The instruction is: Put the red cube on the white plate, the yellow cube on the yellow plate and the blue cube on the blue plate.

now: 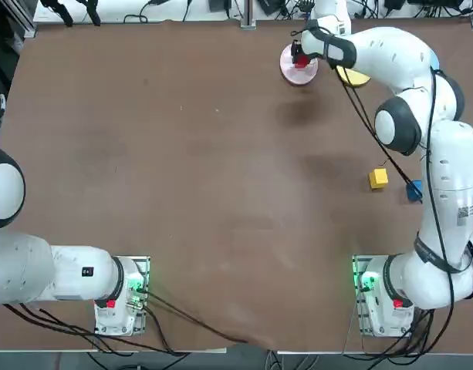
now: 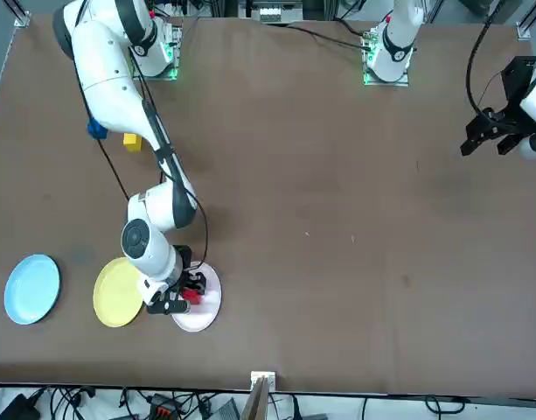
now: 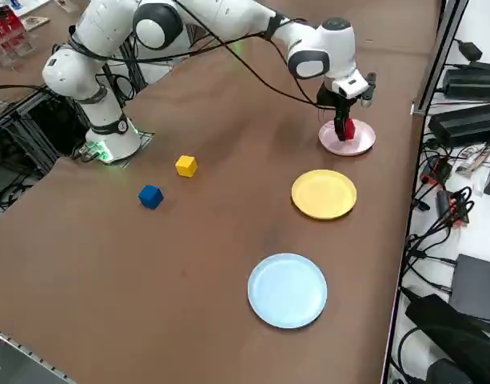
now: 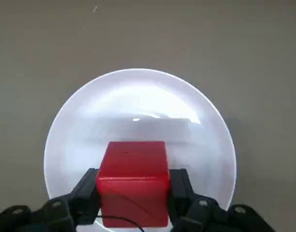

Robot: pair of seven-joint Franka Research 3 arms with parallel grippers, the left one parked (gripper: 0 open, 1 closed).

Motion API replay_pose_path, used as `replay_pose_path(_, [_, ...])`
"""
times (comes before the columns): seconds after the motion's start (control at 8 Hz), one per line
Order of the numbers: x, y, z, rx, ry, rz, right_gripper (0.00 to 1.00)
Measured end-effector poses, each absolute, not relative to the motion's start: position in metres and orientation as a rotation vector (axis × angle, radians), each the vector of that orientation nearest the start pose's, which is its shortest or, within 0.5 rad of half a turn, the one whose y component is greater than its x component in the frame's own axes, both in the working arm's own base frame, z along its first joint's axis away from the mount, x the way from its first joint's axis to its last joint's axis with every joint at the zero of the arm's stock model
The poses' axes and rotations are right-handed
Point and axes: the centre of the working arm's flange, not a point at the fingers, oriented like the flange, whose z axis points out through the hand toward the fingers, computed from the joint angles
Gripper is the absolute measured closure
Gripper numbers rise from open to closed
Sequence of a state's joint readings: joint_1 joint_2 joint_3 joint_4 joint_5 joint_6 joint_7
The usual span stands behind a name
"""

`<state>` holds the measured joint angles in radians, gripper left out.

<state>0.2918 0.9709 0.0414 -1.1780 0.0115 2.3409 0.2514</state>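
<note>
Currently, with twelve o'clock pointing away from the arm bases, the right gripper [image 4: 134,180] is grasping the red cube [image 4: 133,186], its two fingers [image 4: 86,193] pressing on opposite sides. The cube is sitting upright over the white plate [image 4: 138,104], inside the rim; whether its base is touching the surface, the views are not settling.

The step in hand is, as judged, the placing and release. Good practice is calling for the following:

1. Keeping the cube level and holding it within the rim while confirming contact.
2. If a gap is remaining, lowering straight and slowly, and stopping at first contact, since pressing on could be tilting or sliding the plate.
3. Opening both sides evenly, so that neither finger is dragging the cube.
4. Rising vertically until the fingers are clearing the cube, and only then turning away.

The yellow plate [image 3: 324,194] is lying just beside the white one at three o'clock, so sideways travel at low height is risking a knock. The blue plate [image 3: 287,291] is lying farther along that line. The yellow cube [image 1: 378,178] is waiting at five o'clock from the white plate, the blue cube [image 1: 413,191] near it, between four and five o'clock.
</note>
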Motion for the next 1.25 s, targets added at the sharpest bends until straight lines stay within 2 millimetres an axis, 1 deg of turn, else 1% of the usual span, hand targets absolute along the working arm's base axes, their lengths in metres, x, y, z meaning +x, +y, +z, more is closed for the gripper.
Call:
replay_pose_path(0.12, [0.742,0.245,0.213,-3.038,-0.09,-0.286,0.13])
replay_pose_path(0.25, [0.744,0.245,0.215,-3.035,-0.095,-0.318,0.01])
replay_pose_path(0.5, [0.749,0.246,0.225,-3.024,-0.089,-0.353,0.0])
replay_pose_path(0.62, [0.753,0.245,0.239,-3.014,-0.072,-0.369,0.0])
replay_pose_path(0.75, [0.755,0.239,0.265,-3.008,-0.045,-0.353,0.0])
replay_pose_path(0.88, [0.757,0.227,0.3,-3.011,-0.012,-0.308,0.0])
replay_pose_path(1.0, [0.756,0.21,0.342,-3.013,0.02,-0.286,0.0])
replay_pose_path(1.12, [0.752,0.191,0.39,-3.015,0.048,-0.275,0.0])
replay_pose_path(1.25, [0.742,0.174,0.431,-3.025,0.07,-0.24,0.0])
